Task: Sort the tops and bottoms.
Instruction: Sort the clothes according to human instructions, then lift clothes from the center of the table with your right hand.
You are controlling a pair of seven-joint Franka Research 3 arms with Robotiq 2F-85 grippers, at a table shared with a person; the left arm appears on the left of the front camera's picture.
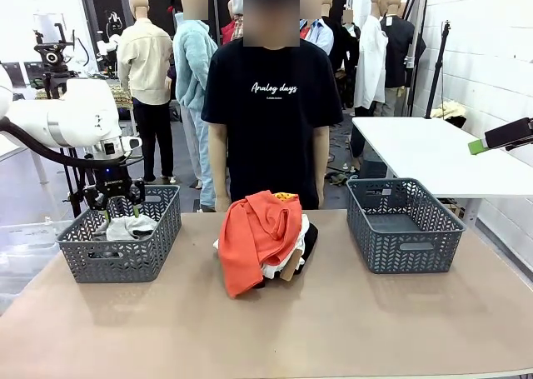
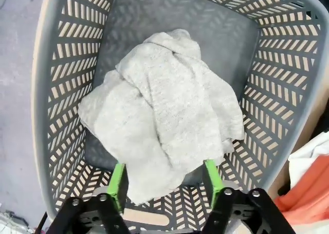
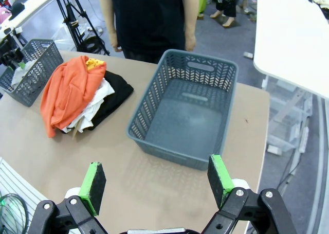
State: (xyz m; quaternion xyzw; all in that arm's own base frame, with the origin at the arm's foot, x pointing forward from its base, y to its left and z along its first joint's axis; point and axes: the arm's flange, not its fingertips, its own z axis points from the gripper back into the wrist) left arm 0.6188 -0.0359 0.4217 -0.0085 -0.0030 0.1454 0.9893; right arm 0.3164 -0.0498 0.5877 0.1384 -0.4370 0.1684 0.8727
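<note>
A pile of clothes lies at the table's middle. An orange-red top (image 1: 254,233) (image 3: 67,92) with a small yellow print is draped over a white top (image 1: 283,261) (image 3: 95,104). The black bottoms (image 1: 310,241) (image 3: 117,92) lie under both. My left gripper (image 1: 114,206) (image 2: 163,177) hangs over the left grey basket (image 1: 117,262) (image 2: 46,90), its jaws open. A light grey knitted garment (image 1: 132,226) (image 2: 164,110) lies crumpled in that basket, its near edge between the fingertips. My right gripper (image 3: 157,177) (image 1: 500,137) is open, high above the table's right end, with nothing in it.
An empty grey basket (image 1: 404,246) (image 3: 154,110) stands at the right of the table. A person in a black T-shirt (image 1: 271,104) stands at the far edge behind the pile, arms down. A white table (image 1: 433,150) is off to the right.
</note>
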